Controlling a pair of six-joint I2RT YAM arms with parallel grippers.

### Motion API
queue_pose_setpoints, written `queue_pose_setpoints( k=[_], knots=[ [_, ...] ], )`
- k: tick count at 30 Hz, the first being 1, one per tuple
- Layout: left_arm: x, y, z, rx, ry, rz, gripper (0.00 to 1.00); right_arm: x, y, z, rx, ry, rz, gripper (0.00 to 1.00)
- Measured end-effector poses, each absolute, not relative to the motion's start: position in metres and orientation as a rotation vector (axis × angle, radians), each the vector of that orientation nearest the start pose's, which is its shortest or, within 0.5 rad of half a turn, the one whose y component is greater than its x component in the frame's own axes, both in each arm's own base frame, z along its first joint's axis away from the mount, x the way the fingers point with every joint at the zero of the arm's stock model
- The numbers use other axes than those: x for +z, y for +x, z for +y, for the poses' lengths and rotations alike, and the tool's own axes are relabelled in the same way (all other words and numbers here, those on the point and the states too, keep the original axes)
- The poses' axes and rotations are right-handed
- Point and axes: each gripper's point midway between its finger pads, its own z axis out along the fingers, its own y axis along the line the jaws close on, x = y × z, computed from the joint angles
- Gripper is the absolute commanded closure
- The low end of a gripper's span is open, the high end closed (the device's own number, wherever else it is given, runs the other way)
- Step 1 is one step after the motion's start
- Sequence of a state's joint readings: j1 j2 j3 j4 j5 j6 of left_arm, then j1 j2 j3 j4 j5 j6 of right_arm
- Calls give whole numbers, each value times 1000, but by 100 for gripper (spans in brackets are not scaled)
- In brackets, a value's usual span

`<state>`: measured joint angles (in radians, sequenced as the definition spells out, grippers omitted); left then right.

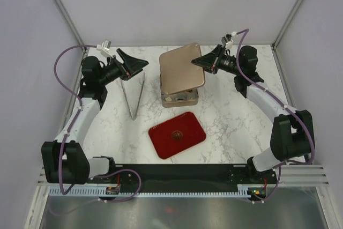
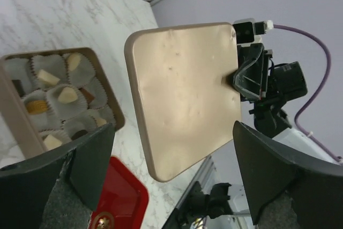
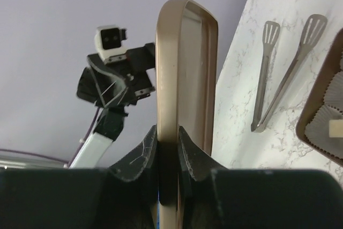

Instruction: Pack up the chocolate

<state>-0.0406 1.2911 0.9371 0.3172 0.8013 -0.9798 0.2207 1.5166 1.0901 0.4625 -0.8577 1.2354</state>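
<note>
the left arm reaches over the far left of the surface [image 1: 230,116], its left pincer [image 1: 134,64] spread wide, holding nothing and facing the lid [image 1: 181,68]. the right arm bends in from the far right, and the right pincer [image 3: 167,146] is clamped on the lid's edge, holding it tilted above the box [image 1: 179,99]. the chocolate [image 2: 67,96] sits in paper cups [image 2: 40,67] inside that open box. tongs [image 1: 134,92] lie left of the box, and a red tray [image 1: 190,132] lies nearer the bases. the surface is white marble, closed in by pale walls [image 1: 161,4].
</note>
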Motion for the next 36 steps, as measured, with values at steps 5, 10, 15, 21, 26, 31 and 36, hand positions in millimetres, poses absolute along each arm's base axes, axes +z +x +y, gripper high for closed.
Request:
queue_pose_setpoints(
  k=[5,10,15,21,26,31,36],
  knots=[
    [300,349,-148,-1158,-118,1882,0,290,395,254,1705,194,1911,100],
    [275,328,-135,-1005,-74,1982,0,249,414,284,1702,212,1996,100],
    [242,306,-131,-957,-41,2076,0,199,420,308,1727,242,2085,100],
    [220,294,-126,-912,-41,2144,0,162,433,312,1736,311,2128,100],
    [222,290,-125,-898,-18,2137,0,158,443,309,1745,317,2103,100],
    [222,290,-125,-895,-7,2134,0,153,451,305,1757,333,2081,100],
    [221,289,-124,-892,-5,2139,0,136,459,297,1758,376,2092,100]
  ],
)
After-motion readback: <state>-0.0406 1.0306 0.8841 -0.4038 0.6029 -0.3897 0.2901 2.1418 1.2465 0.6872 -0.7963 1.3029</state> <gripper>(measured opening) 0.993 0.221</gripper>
